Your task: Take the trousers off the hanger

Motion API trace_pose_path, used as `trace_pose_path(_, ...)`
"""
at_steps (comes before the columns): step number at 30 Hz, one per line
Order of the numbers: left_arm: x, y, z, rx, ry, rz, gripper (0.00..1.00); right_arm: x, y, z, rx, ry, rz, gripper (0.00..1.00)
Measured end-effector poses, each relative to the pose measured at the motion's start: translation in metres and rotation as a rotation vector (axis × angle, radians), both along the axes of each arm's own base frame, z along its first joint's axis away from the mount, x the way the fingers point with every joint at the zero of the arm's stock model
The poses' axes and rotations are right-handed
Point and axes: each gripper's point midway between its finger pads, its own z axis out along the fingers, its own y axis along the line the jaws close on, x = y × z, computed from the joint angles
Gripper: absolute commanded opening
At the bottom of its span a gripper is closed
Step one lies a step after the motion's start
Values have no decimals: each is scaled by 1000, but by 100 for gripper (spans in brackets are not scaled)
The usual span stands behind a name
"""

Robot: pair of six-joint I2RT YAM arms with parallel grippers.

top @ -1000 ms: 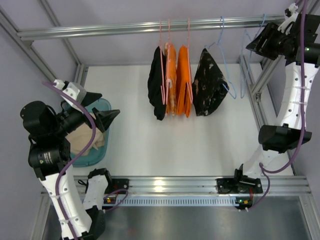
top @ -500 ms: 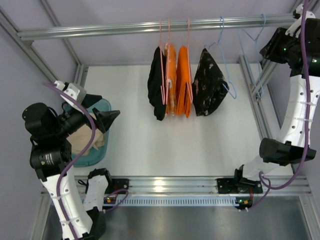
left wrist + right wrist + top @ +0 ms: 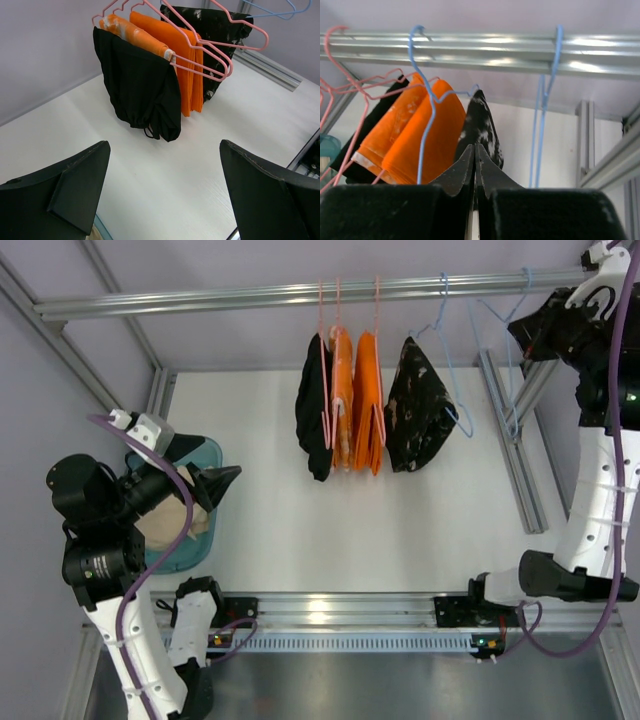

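Observation:
The beige trousers (image 3: 163,523) lie bunched in a teal basket (image 3: 196,542) at the table's left. They are off the hanger (image 3: 497,318), a bare light-blue wire one that hangs from the rail at the far right. It shows edge-on in the right wrist view as the hanger (image 3: 542,125). My right gripper (image 3: 522,332) is raised just right of it, apart from it. In the right wrist view the right gripper (image 3: 474,146) is shut with nothing between its fingers. My left gripper (image 3: 220,456) hovers over the basket, and the left gripper (image 3: 165,150) stands wide open and empty.
On the metal rail (image 3: 250,295) hang a black garment (image 3: 314,410) and orange garments (image 3: 356,405) on pink hangers. A dark patterned garment (image 3: 418,410) hangs on a second blue hanger. An aluminium frame bar (image 3: 510,440) runs along the table's right side.
The right gripper's jaws have closed on nothing, and the right arm has risen and moved sideways beside the bare hanger. The left arm has barely moved.

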Motion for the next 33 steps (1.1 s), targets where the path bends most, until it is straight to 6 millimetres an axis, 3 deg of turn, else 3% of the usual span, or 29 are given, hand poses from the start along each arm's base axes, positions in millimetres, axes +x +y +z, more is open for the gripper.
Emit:
trace_pose_path(5, 2, 1, 0, 0, 3, 4, 96, 17, 13, 10, 8, -59, 24, 0)
trace_pose_path(12, 4, 2, -1, -1, 8, 12, 96, 73, -3, -27, 12, 18, -56, 0)
trace_pose_path(15, 4, 3, -1, 0, 9, 16, 96, 84, -13, -37, -1, 29, -105, 3)
trace_pose_path(22, 5, 3, -1, 0, 9, 20, 97, 88, -42, -38, -35, -27, -269, 30)
trace_pose_path(31, 9, 7, -3, -3, 20, 44, 98, 85, -61, -17, -46, -115, -369, 32)
trace_pose_path(33, 11, 8, -4, -18, 38, 55, 98, 83, -60, -15, -46, -114, -349, 37)
